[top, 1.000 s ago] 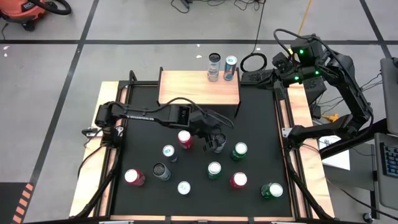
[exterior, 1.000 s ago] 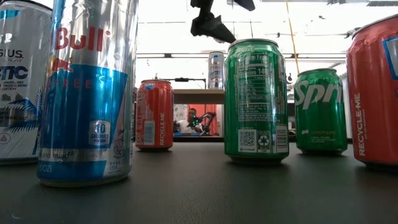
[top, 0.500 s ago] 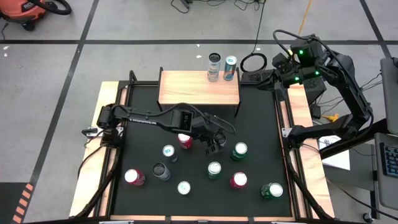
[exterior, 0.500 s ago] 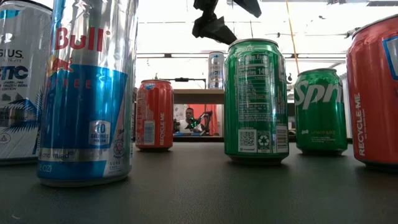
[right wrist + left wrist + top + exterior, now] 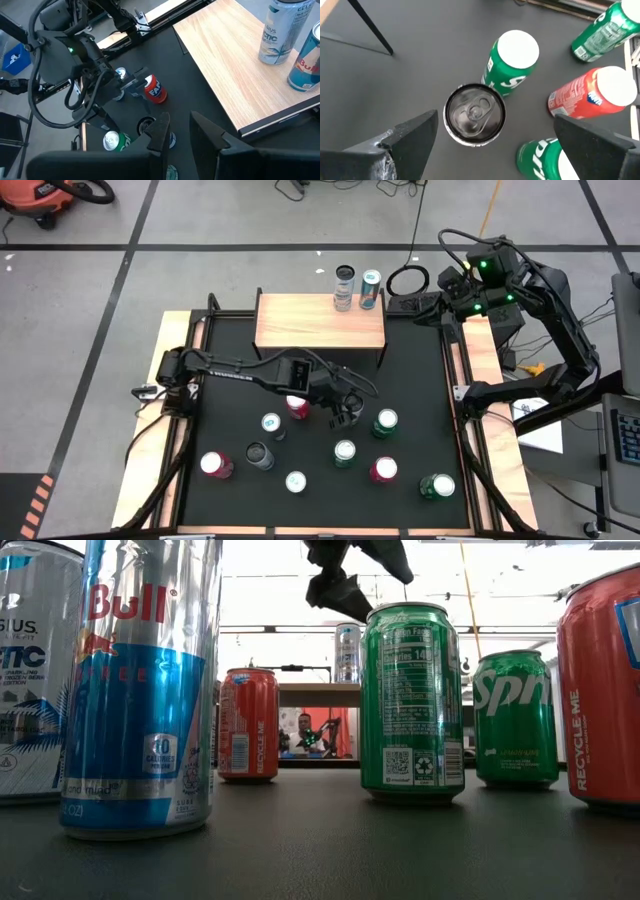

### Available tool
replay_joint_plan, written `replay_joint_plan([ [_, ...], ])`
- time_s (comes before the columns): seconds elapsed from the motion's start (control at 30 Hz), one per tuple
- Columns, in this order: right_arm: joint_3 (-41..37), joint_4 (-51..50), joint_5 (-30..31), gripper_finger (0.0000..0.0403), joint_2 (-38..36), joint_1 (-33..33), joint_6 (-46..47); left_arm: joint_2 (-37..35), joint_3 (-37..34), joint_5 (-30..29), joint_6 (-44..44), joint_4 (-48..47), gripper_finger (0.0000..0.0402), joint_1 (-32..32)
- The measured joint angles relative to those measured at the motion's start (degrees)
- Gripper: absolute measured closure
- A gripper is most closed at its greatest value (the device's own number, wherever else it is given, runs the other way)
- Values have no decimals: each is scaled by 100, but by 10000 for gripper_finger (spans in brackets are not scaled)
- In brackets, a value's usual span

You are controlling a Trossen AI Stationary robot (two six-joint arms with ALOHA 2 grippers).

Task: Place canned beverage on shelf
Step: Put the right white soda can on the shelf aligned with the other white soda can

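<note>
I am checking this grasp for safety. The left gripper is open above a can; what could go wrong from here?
1. The left gripper hangs open over the silver-topped can; a green can stands close beside it, so a descending finger may knock it over.
2. Two cans already stand at the right end of the shelf; placing there could hit them.

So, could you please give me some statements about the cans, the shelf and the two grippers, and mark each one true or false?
1. Two cans stand on the shelf. True.
2. The left gripper is shut on a red can. False: it is open, above a dark can, holding nothing.
3. The right gripper waits beside the shelf's right end. True.
4. All cans on the black table are green. False: red cans stand there too.
</note>
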Motion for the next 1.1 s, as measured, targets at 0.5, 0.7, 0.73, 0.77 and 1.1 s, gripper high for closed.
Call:
replay_joint_plan([
  [0.5, 0, -2, -4, 351, 0, 0, -48, 185, 2, 63, 133, -138, 2, 87],
  [0.7, 0, -2, -4, 351, 0, 0, -133, 181, 2, -188, 206, -76, 2, 68],
  [0.73, 0, -2, -4, 351, 0, 0, -142, 181, 2, -180, 203, -45, 2, 63],
  [0.77, 0, -2, -2, 351, 0, 0, -153, 179, 2, -144, 199, -36, 2, 62],
  [1.1, 0, -2, -2, 351, 0, -2, -280, 421, 0, 36, 625, -36, 2, 77],
])
